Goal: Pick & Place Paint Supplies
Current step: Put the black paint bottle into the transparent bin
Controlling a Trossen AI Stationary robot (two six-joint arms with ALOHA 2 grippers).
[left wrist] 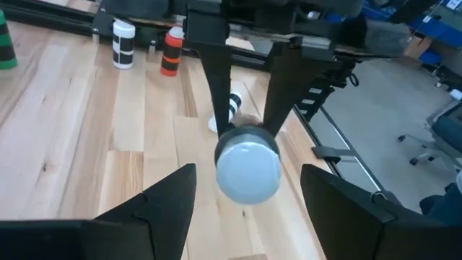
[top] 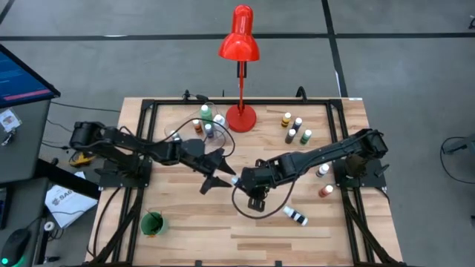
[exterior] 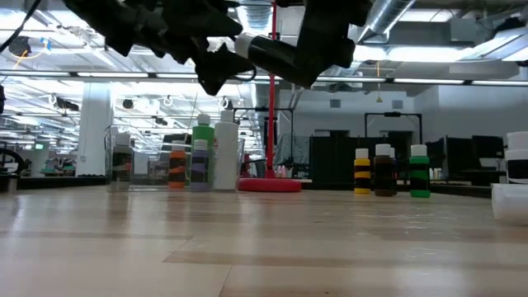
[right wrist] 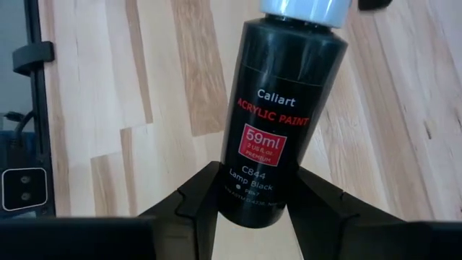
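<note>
- My right gripper (right wrist: 253,206) is clamped on the base end of a black paint bottle (right wrist: 285,108), holding it in the air above the middle of the table (top: 185,237).
- The bottle's long axis slants upward, out of my right jaws toward nine o'clock in the overhead view, its white cap (left wrist: 248,162) leading.
- My left gripper (left wrist: 249,198) stands spread wide and empty, its two fingers on either side of that cap without touching it, so far as I can tell.
- This is the relation that matters: the cap points straight into my open left jaws, so the bottle lies dead ahead of them, at three o'clock from my left gripper. I judge a hand-over from right to left is in hand.
- My left arm (top: 141,148) reaches in from nine o'clock and my right arm (top: 326,154) from three o'clock, both stretched low, meeting just past centre.
- A clear bin (exterior: 177,161) holding several bottles stands at about eleven o'clock from the meeting point, beside the red lamp (top: 240,44); my left side is the nearer to it.
- Other bottles stand at one o'clock, and one lies on its side (top: 295,216) near five o'clock.
- I would close the left only once the cap sits squarely between my fingers; a slanted grip could let the round bottle roll out.
</note>
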